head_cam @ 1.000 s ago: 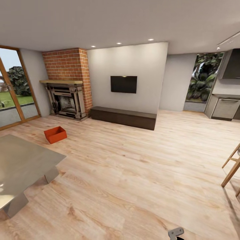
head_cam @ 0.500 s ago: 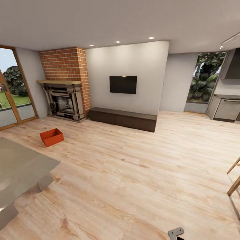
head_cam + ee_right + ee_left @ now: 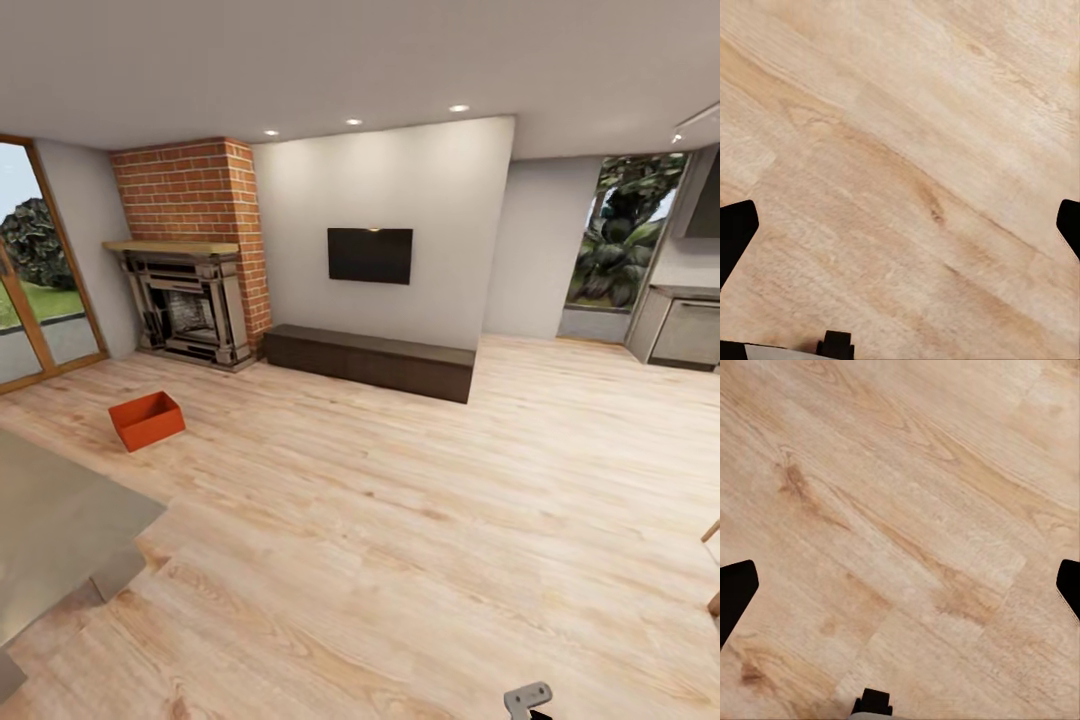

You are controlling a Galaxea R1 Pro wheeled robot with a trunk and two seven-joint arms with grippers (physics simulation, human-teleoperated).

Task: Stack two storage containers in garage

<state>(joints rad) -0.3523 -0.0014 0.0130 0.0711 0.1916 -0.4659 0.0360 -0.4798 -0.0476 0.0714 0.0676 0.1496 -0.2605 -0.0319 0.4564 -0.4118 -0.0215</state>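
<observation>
I am in the living room, over its light wood-plank flooring [image 3: 400, 520]. One red-orange open-top storage container [image 3: 147, 420] sits on the planks at the left, in front of the brick fireplace [image 3: 190, 250]. It lies far ahead of both arms. In the left wrist view my left gripper [image 3: 900, 592] is open, its black fingertips [image 3: 735, 596] wide apart over bare planks. The right wrist view has my right gripper [image 3: 900, 232] open in the same way, with nothing between its fingers [image 3: 735, 232].
A grey coffee table [image 3: 50, 530] juts in at the near left. A long dark brown chest [image 3: 370, 360] stands against the wall under a black TV [image 3: 370, 255]. Kitchen units [image 3: 685, 325] are at the far right, and a wooden chair leg [image 3: 712, 560] pokes in at the right edge.
The whole picture has shifted, so the camera has moved: the coffee table and the chair slide out toward the edges. The container stays put on the planks.
</observation>
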